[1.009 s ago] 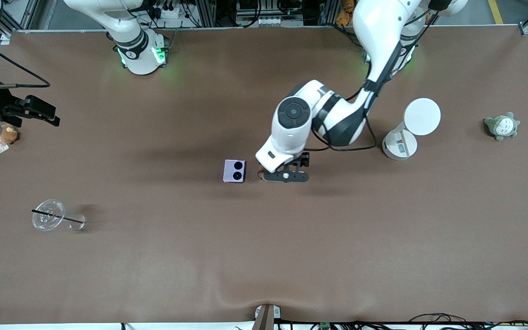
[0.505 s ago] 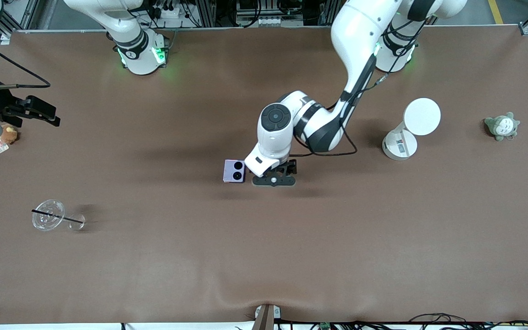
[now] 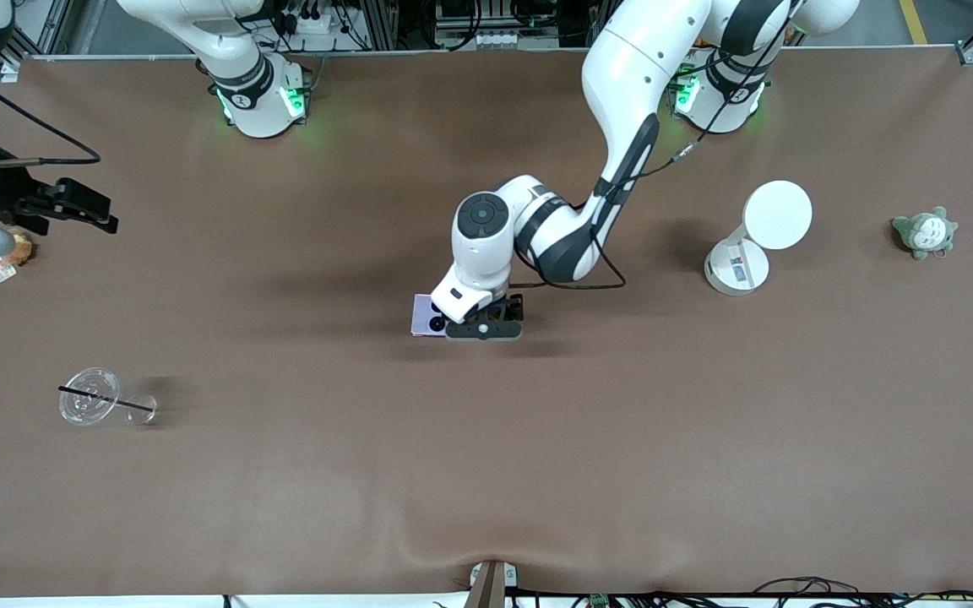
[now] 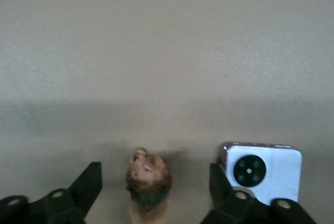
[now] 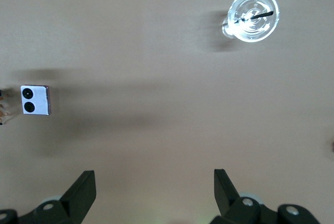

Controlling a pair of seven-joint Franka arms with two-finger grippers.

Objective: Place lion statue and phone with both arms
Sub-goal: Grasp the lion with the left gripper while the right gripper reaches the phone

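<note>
**Mid-table: left gripper open over the lion statue**

- Left gripper [image 4: 151,195]: fingers spread wide, low at the centre of the brown table [image 3: 486,473].
- Lion statue [image 4: 147,182]: upright between those fingers, touching neither.
- Phone [image 3: 422,316]: flat, camera rings up, just beside the lion, toward the right arm's end.
- Right gripper [image 5: 154,192]: fingers apart, waiting high at the table's 9 o'clock edge.
- Clear plastic cup with straw [image 3: 91,397]: on its side, 8 o'clock of the phone.
</note>
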